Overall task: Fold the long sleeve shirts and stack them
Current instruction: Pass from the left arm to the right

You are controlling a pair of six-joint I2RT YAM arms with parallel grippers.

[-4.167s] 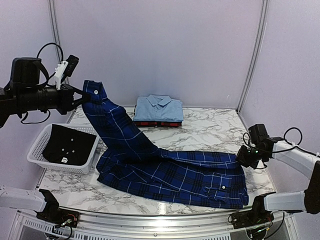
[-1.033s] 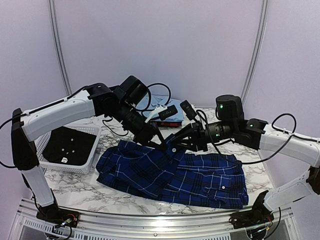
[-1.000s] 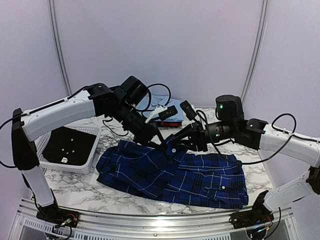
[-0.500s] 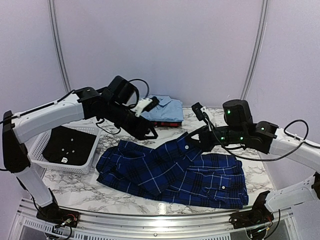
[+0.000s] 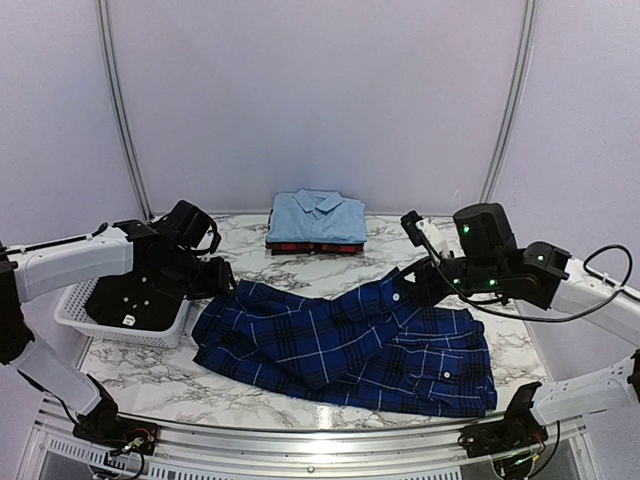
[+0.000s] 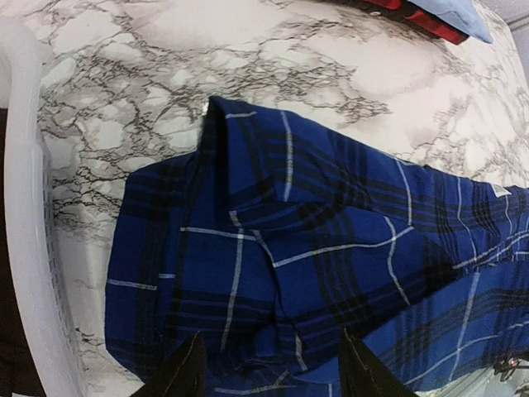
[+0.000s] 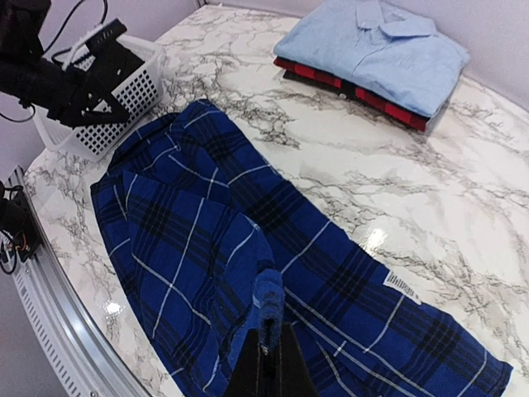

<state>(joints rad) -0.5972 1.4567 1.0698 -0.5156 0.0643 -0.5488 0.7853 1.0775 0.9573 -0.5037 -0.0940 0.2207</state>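
Observation:
A navy blue plaid long sleeve shirt [image 5: 330, 345] lies spread across the marble table. My right gripper [image 5: 407, 291] is shut on a raised fold of its cloth [image 7: 269, 302], holding it well above the shirt. My left gripper [image 5: 226, 279] hovers open by the shirt's left edge [image 6: 248, 240], with nothing between its fingertips [image 6: 183, 374]. At the back, a folded light blue shirt [image 5: 318, 214] rests on a folded red-and-black plaid shirt [image 5: 318, 246]. Both also show in the right wrist view, the light blue shirt [image 7: 376, 45] above the red plaid shirt [image 7: 355, 93].
A white slotted basket [image 5: 85, 320] holding dark cloth [image 5: 135, 290] sits at the table's left, right beside my left arm. Its rim [image 6: 21, 215] fills the left side of the left wrist view. The table's curved metal front edge [image 5: 320, 440] runs below the shirt.
My left gripper opened, let go of the shirt and drew back left toward the basket. The right gripper carried its fold rightward and lower. The lifted cloth now lies flatter.

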